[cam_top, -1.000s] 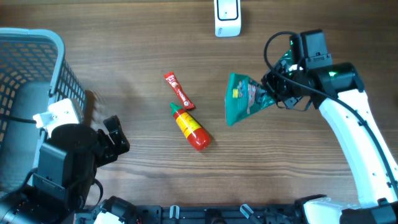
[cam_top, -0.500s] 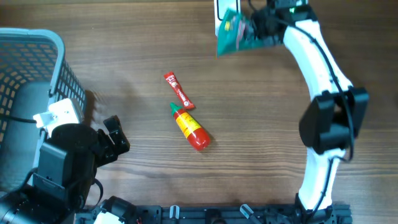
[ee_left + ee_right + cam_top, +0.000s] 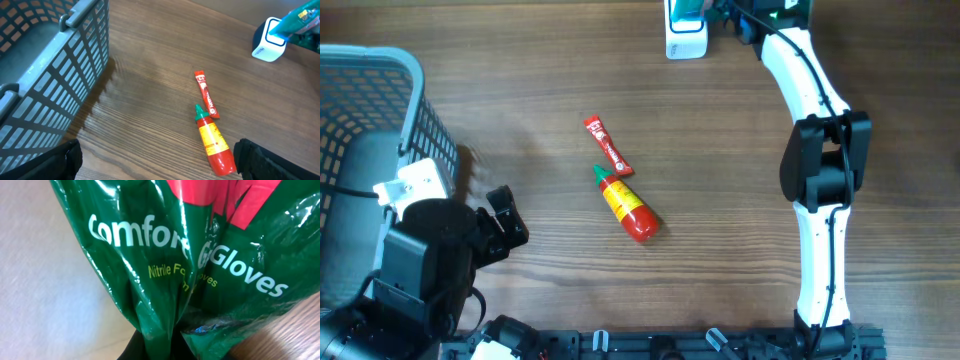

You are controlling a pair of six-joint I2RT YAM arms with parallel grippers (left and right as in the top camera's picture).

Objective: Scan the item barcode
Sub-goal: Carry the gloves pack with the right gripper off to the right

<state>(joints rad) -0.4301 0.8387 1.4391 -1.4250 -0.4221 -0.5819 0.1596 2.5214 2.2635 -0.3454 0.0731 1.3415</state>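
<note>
Right gripper [image 3: 159, 347] was clamped on the bunched neck of the green glove packet [image 3: 165, 260], held over the scanner [image 3: 686, 42] at the far edge of the table [image 3: 520, 100]. No barcode showed; best rotate slowly, keeping the film flat

glove packet [image 3: 688, 8] now over scanner [image 3: 686, 42]

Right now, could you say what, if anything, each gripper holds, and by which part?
The right gripper pinches the green glove packet by its bunched end; the left gripper holds nothing.
</note>
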